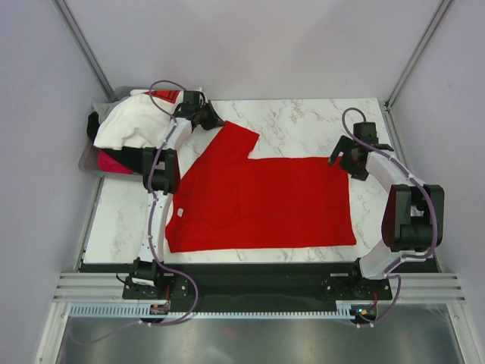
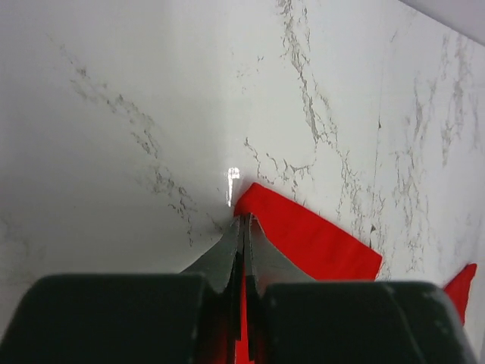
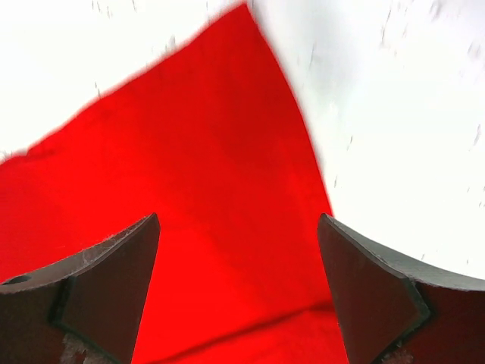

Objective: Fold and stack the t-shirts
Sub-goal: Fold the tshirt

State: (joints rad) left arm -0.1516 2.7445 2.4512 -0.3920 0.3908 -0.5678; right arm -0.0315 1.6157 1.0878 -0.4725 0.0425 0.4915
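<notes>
One-handed: pinches the red shirt (image 1: pixel 265 201), flat on the table (image 1: pixel 303 129), by its 11 o'clock sleeve with left fingers (image 2: pixel 224 258), probably to fold it. Hovers spread right fingers (image 3: pixel 114 280) over its 2 o'clock corner.

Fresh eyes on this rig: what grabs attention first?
A bright red t-shirt lies spread across the middle of the marble table. The left gripper is shut on its far-left sleeve tip, while the right gripper hangs open above its far-right corner. A white shirt lies bunched over the tray at the table's far-left corner.
</notes>
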